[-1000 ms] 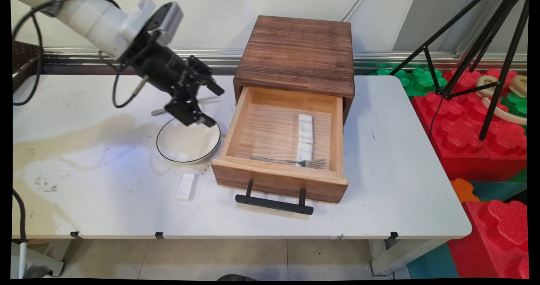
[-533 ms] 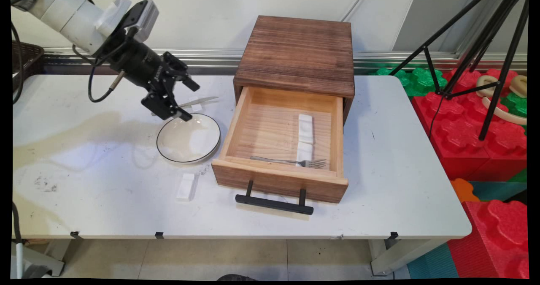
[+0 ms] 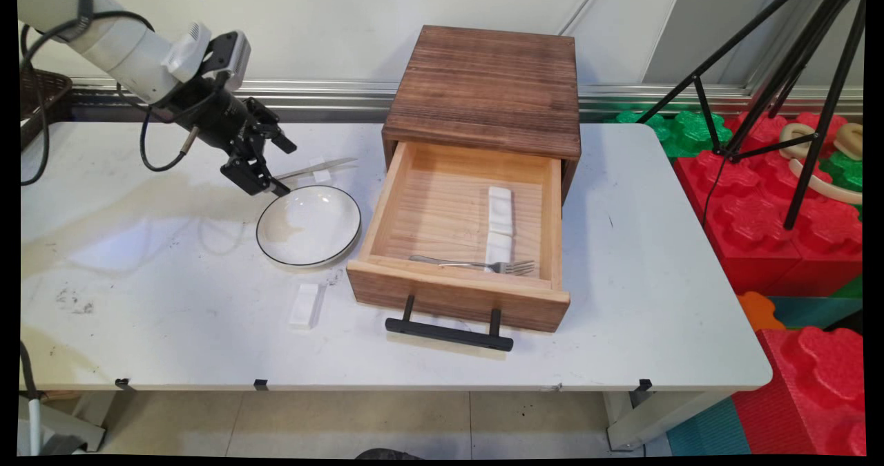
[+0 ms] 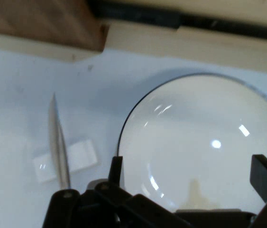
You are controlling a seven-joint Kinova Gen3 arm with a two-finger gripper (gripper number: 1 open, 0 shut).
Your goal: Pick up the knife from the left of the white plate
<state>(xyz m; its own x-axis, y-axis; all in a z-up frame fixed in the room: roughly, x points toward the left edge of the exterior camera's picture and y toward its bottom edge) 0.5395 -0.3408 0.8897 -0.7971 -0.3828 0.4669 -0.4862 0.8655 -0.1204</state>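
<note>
1. Since 1 s ago the gripper (image 3: 273, 167) has been pulled back toward 10 o'clock, off the plate (image 3: 309, 226); it is now held above the table (image 3: 173, 300) just past the plate's 10 o'clock rim.
2. Fingers are seen spread apart, nothing pinched between them; in hand view both fingertips (image 4: 115, 167) frame the plate (image 4: 204, 142), w/ the gap over its rim.
3. Knife (image 3: 314, 169) is laid on the table at the plate's 12 o'clock, resting across a small white block (image 3: 320, 170); in hand view the knife (image 4: 59, 142) is crossed over that block (image 4: 78, 159), just beside the left finger.
4. Plate is set flat, white w/ a dark rim, at 9 o'clock of the drawer (image 3: 459, 241).
5. Drawer is pulled open from the wooden box (image 3: 487, 86); a fork (image 3: 476, 265) is laid along its front wall, touching 2 white blocks (image 3: 500, 224) lined end to end.
6. Another white block (image 3: 306, 305) is left on the table at the plate's 6 o'clock, apart from it.
7. Tripod (image 3: 773, 59) and red foam bricks (image 3: 766, 197) are seen at 3 o'clock, off the table.
</note>
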